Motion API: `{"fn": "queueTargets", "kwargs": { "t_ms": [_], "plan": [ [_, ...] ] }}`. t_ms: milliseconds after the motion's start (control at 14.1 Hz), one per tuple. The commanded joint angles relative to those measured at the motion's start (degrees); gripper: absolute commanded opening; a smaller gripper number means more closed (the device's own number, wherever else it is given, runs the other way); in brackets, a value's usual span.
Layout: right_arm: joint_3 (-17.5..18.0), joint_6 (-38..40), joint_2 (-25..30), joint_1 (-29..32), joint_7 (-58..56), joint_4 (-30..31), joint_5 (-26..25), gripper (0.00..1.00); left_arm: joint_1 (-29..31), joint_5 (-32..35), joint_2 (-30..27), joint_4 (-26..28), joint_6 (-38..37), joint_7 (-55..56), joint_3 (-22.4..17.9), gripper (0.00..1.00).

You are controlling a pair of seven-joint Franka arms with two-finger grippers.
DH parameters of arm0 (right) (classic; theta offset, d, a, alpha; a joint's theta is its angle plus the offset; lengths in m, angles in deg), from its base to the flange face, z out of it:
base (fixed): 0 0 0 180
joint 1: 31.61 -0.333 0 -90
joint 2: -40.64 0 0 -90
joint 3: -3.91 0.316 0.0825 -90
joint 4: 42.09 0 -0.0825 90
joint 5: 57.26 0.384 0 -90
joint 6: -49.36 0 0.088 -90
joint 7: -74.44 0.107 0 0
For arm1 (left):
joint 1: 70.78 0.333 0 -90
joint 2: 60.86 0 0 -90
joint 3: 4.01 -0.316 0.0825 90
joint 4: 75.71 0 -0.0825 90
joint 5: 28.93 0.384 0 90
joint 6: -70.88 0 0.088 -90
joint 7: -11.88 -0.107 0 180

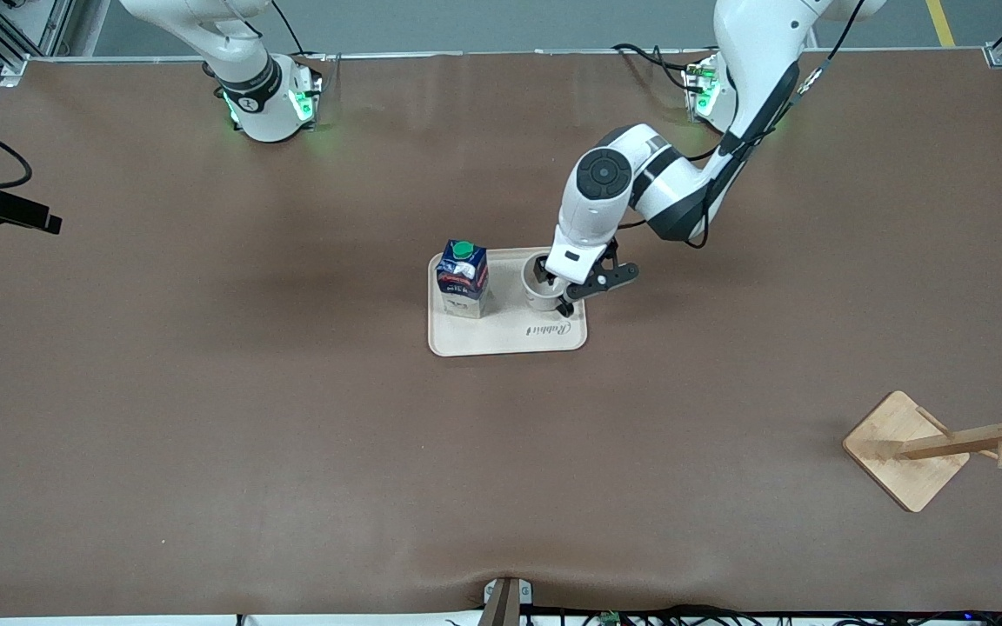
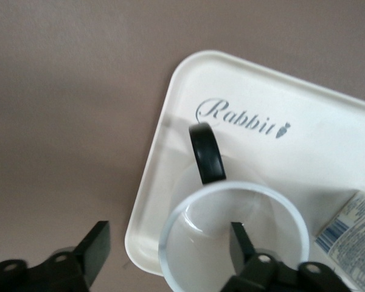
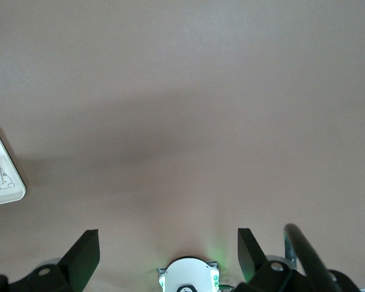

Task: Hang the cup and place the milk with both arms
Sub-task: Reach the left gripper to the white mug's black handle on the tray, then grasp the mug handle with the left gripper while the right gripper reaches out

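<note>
Evenly lit from overhead; soft arm shadows on tabletop [image 1: 205,391], green base glow at top edge, wrist close-ups slightly blurred.

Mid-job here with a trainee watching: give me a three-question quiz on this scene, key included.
1. True or false: one finger of the left end effector is inside the cup.
2. What stands beside the cup on the tray? A) milk carton B) bowl C) bottle
3. Fill in: the wooden cup rack stands nearer the ___ arm's end of the table.

Key: 1 true; 2 A, the milk carton; 3 left.
</note>
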Motion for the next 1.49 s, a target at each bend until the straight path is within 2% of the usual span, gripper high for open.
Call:
{"fn": "queueTargets", "kwargs": {
  "t_ms": [0, 71, 142, 354, 566, 708, 991, 1204, 1274, 1416],
  "plan": [
    [0.02, -2.67, -0.74, 0.72, 0.09, -0.9, 0.62, 1.0, -0.98, 1.42, 2.22, -0.6, -0.19, 2.34, -0.09, 0.66],
    [-0.07, -4.61, -1.0, 1.16, 0.09, -0.64, 0.71, 1.0, -0.98, 1.42, 2.84, -0.78, -0.1, 2.34, -0.09, 0.58],
    [-0.16, -5.58, -1.96, 2.64, -0.08, -0.9, 1.06, 1.0, -0.98, 1.59, 3.11, -0.87, 0.16, 2.34, -0.09, 0.45],
    [0.11, -5.95, -3.37, 1.87, 0.26, -1.07, 1.59, 1.0, -0.98, 2.38, 4.86, -2.18, 0.25, 2.34, -0.09, 0.0],
    [0.19, -5.77, -3.72, 0.11, 0.44, 0.94, 1.67, 1.0, 0.86, 2.65, 2.24, -2.8, -0.36, 1.46, -0.44, 0.0],
    [0.11, -5.51, -7.49, -3.3, 1.23, 2.61, 2.9, 1.0, 2.35, 2.65, 0.22, -3.67, -1.76, -0.55, -0.44, 0.0],
    [0.28, -4.45, -7.77, -11.03, 24.56, 2.7, 3.17, 1.0, 6.04, 2.65, -4.53, -7.45, -10.62, -6.78, -0.36, 0.0],
    [0.28, -7.69, -9.09, -18.42, 29.0, 2.87, 3.52, 1.0, 9.64, 2.65, -6.9, -12.36, -19.67, -13.02, -0.36, 0.0],
    [0.72, -8.57, -9.09, -19.39, 29.44, 3.58, 5.87, 1.0, 11.14, 2.65, -7.26, -13.86, -22.4, -16.26, -0.36, 0.0],
    [0.81, -9.19, -10.22, -20.89, 29.54, 3.76, 14.56, 1.0, 14.47, 2.65, -8.31, -15.89, -26.28, -22.59, -0.36, 0.0]
  ]
}}
